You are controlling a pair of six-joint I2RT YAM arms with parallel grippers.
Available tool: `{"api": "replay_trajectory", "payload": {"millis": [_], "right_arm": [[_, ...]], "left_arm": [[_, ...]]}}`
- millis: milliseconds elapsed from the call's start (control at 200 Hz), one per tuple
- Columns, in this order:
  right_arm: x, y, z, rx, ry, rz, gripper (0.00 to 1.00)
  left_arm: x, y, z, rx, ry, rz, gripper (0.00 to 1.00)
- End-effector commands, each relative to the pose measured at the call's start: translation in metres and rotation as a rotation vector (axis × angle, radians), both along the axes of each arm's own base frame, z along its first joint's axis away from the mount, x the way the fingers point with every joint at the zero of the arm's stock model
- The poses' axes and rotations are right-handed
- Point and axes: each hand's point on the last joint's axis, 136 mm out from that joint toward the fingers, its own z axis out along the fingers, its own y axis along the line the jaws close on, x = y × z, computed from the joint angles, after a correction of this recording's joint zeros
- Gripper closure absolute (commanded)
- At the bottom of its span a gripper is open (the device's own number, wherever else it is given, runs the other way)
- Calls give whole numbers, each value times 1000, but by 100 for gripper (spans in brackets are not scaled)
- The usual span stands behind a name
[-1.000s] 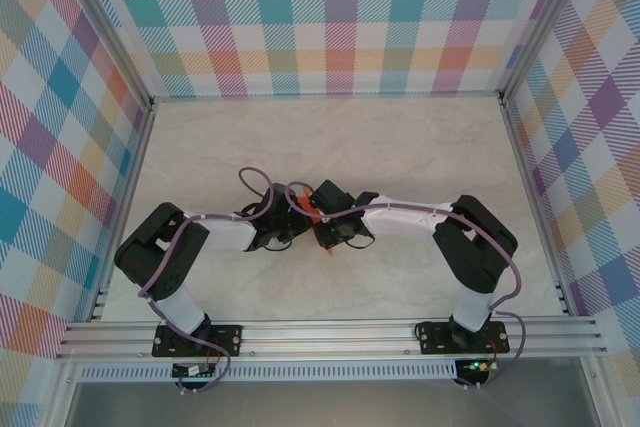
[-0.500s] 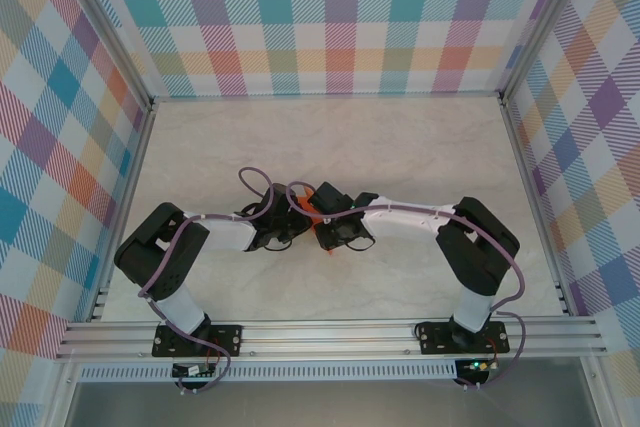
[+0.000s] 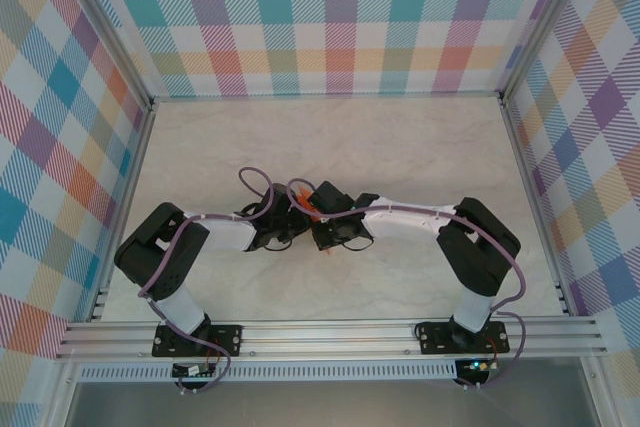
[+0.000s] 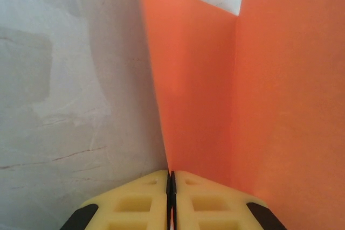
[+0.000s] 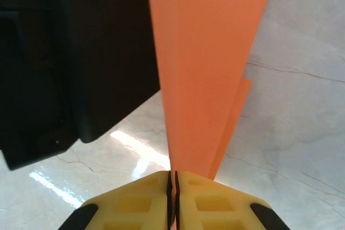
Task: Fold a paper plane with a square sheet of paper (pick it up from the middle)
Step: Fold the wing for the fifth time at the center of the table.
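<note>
Pinches the folded orange sheet of paper (image 4: 269, 106) in the left pincer (image 4: 171, 184), jaws pressed together on its edge. Clamps the same sheet in the right pincer (image 5: 172, 181), jaws likewise tight on layered folds. Holds it over the middle of the desk (image 3: 420, 147), between both wrists.

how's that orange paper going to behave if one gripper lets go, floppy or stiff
Probably floppy: the orange paper is thin and bends at a crease above the left gripper. Likely very light: two fingertip pinches hold it. Its folded layers, fanning from the right gripper, may spring apart if released.
</note>
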Motion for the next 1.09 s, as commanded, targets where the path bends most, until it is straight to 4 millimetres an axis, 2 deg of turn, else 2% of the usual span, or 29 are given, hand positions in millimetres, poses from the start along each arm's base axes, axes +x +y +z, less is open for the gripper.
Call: {"api": "replay_trajectory", "payload": {"millis": [0, 320, 625, 940, 1090], "right_arm": [[-3, 9, -1, 75, 40, -8, 88], [-1, 1, -12, 141, 98, -59, 87], [1, 3, -15, 284, 189, -58, 89], [3, 3, -20, 360, 271, -59, 88], [2, 5, -26, 363, 303, -53, 88]], "left_arm": [[-5, 5, -2, 19, 17, 8, 89], [-4, 6, 2, 19, 4, 15, 88], [-3, 7, 11, 18, -12, 15, 86], [-4, 24, 28, 78, -61, 49, 83], [-4, 25, 35, 72, -86, 44, 81]]}}
